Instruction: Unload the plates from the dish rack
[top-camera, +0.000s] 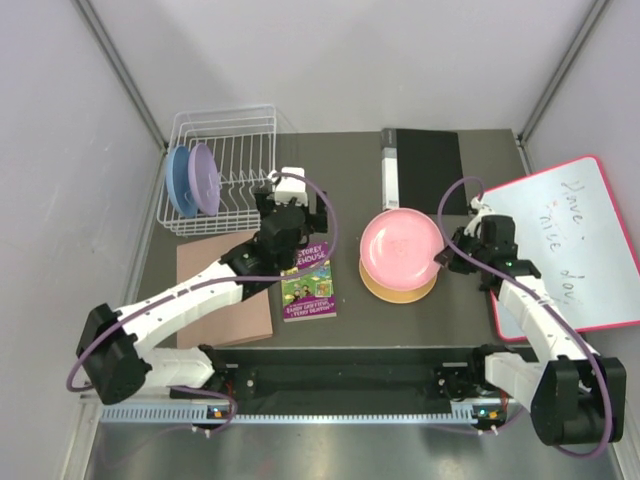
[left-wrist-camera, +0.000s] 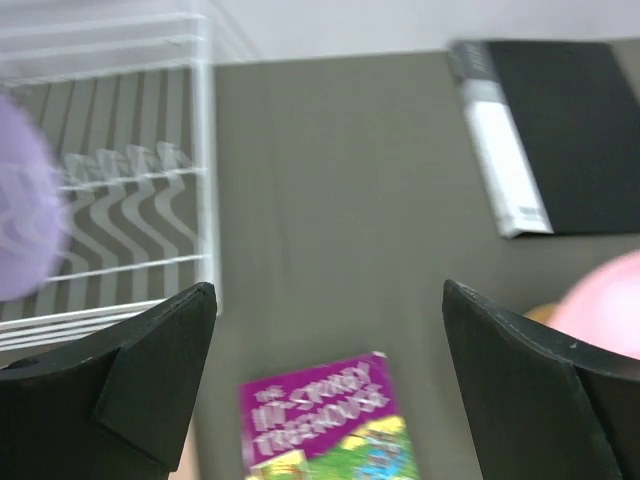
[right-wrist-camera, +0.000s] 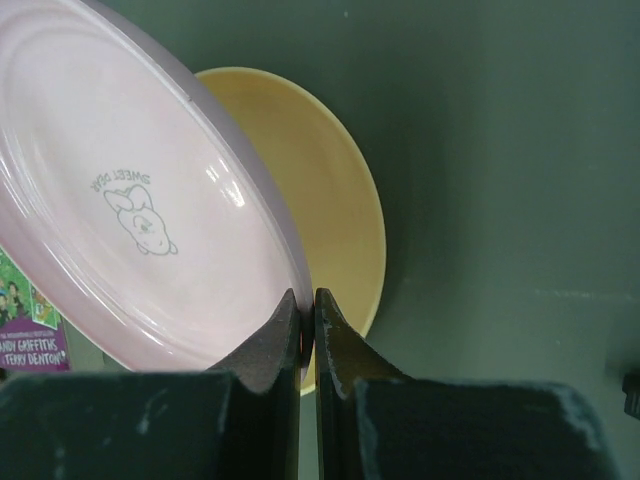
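The dark matte desk (top-camera: 350, 160), boxed by white walls (top-camera: 60, 150), carries the wire dish rack (top-camera: 240, 135). In the rack a blue plate (top-camera: 178, 182) and purple plate (top-camera: 206, 178) stand on edge, awaiting unloading. Right of the rack, the pink plate (top-camera: 398, 245) tilts over the yellow plate (right-wrist-camera: 345, 200), apparently for stacking, its rim pinched by the right fingers (right-wrist-camera: 275, 335). The left fingers (left-wrist-camera: 160, 350) gape empty beside the rack.

Soft even light; left wrist view blurred; sheen on pink plate (right-wrist-camera: 140, 200)

A robotics lab is suggested; a dark table (top-camera: 350, 170) is enclosed by white panels (top-camera: 60, 150); a left arm (top-camera: 190, 295) and a right arm (top-camera: 540, 310) are bolted at its near edge.
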